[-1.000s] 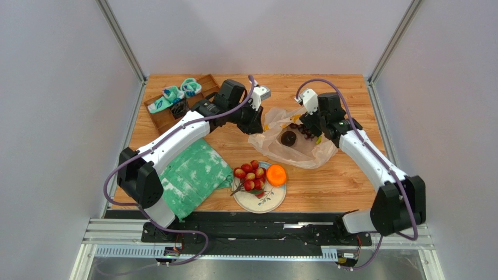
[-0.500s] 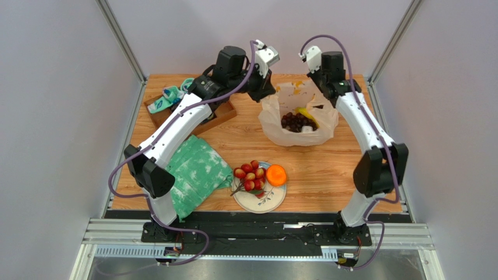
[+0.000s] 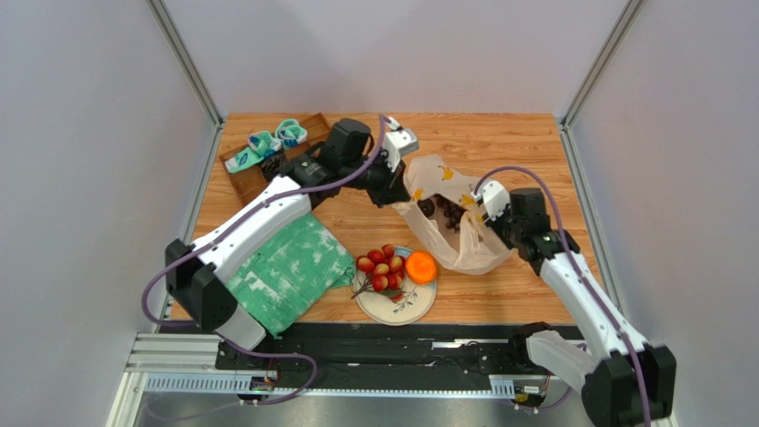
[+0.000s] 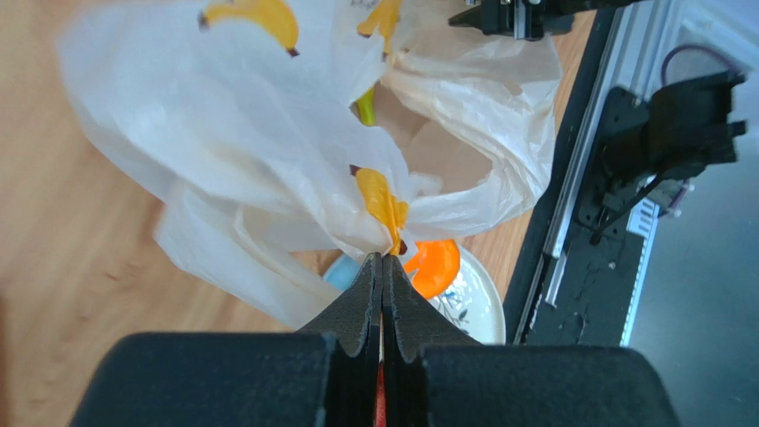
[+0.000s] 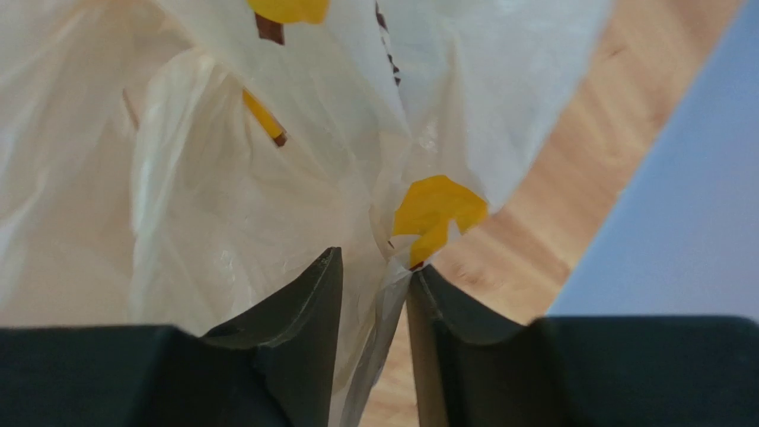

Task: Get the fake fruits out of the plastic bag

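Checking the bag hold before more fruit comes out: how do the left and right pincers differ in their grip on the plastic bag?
The left pincer is shut tight on a pinch of the plastic bag; the right pincer shows a gap between its fingers, film hanging through. The left pincer is at the bag's far left edge, the right pincer at its right side. Both have bag film between their fingers.

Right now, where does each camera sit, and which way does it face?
Top: above, behind the arms, facing down at the table; both arms show.
Left wrist: faces the plastic bag; the shut left claw pinches it.
Right wrist: close against the bag; film sits inside the right claw.
Shared: top and left wrist see the orange.
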